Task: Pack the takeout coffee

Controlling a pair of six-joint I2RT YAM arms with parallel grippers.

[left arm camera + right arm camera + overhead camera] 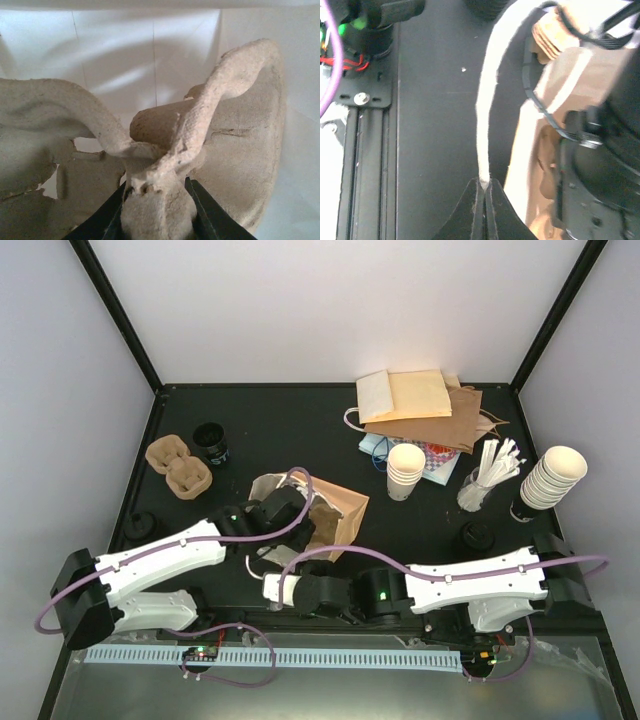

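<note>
The right pincer [484, 182] is near the front of the counter [300, 430]. It is shut tight on a thin white strip [487, 100], which runs up to the brown paper bag [338, 518] just beside it.

The bag lies in the middle of the counter with its mouth to the left. The left pincer [156, 192] is at the bag's mouth. It grips a brown pulp tray [235, 125] by its edge, with white walls all around.

Farther back on the left is another pulp tray [180, 468]. On the right is a stack of cream cups [405, 470], and behind it lie flat paper bags [420, 405].

The takeout coffee cannot be made out in any view.
</note>
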